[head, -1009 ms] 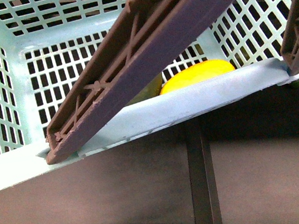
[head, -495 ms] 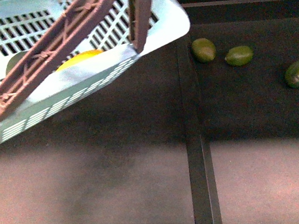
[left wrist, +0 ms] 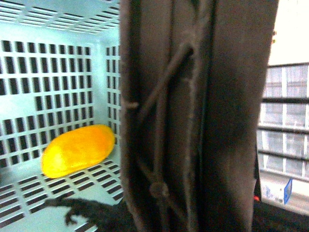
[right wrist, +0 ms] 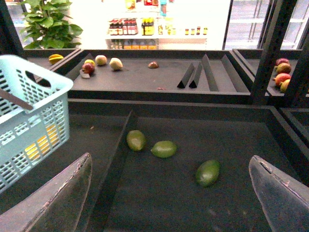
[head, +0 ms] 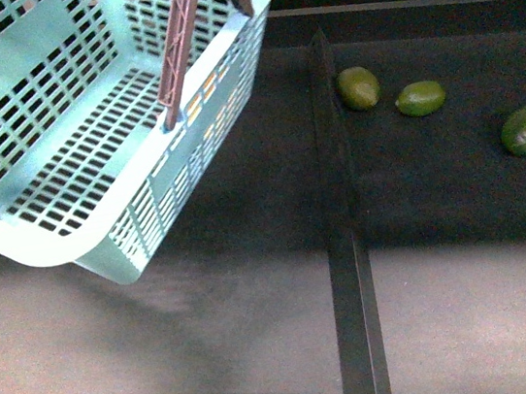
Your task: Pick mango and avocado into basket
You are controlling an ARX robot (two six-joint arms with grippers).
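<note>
Inside tilted basket (head: 103, 241): mango (left wrist: 77, 150), long axis along floor toward a corner.
Avocado not visible. Right gripper (right wrist: 169, 203) spread wide, holding nothing; left gripper's state undeterminable behind brown handle (left wrist: 193, 116).

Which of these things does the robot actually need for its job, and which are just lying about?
Part of the job:
- basket
- mango, lying inside the basket
- the avocado is not visible now

Just lying about:
- three green avocados on the dark shelf
- fruit on the far shelf
- bottles at the back
</note>
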